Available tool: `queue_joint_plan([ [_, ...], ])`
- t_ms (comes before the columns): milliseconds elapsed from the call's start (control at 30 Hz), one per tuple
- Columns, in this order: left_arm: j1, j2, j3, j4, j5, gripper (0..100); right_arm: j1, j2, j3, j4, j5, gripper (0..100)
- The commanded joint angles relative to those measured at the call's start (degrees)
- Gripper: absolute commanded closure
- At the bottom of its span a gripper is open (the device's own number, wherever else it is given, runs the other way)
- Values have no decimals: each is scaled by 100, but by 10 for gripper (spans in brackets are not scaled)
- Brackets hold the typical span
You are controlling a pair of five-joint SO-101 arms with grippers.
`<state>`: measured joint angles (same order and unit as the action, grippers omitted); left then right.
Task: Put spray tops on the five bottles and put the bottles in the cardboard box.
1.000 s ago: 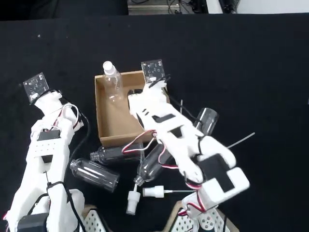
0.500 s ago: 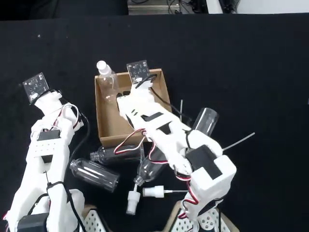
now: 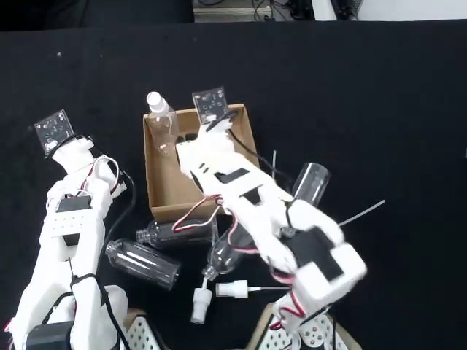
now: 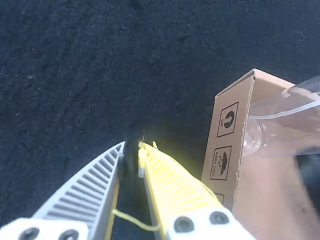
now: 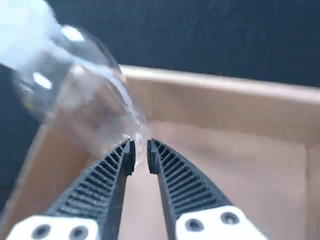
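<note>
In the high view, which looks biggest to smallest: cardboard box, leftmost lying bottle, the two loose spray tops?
1. cardboard box
2. bottle
3. spray top and other spray top: too alike to rank.

Matt black cloth covers the table (image 3: 394, 102); the cardboard box (image 3: 164, 191) is dull brown paperboard, the bottles (image 3: 143, 262) clear glossy plastic, the right claw (image 5: 140, 151) ribbed plastic

Black cloth-covered table (image 3: 379, 95), cables (image 3: 281, 9) and grey gear past its far edge
</note>
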<state>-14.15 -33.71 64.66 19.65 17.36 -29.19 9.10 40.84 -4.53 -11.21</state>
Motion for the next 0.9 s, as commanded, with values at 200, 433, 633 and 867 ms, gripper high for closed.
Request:
queue_joint_plan([
  [200,-259,-88,-927,1459,-976,970,738,-3618,558,2567,325,946],
  [433,-769,-167,-3204,5011,-3156,969,1626,-5657,57,5600,1618,835],
  [633,-840,-167,-3943,7323,-3648,768,2119,-6659,391,6338,1864,837],
  [867,-848,-229,-3073,7692,-4413,694,2145,-6703,1235,6303,1864,837],
])
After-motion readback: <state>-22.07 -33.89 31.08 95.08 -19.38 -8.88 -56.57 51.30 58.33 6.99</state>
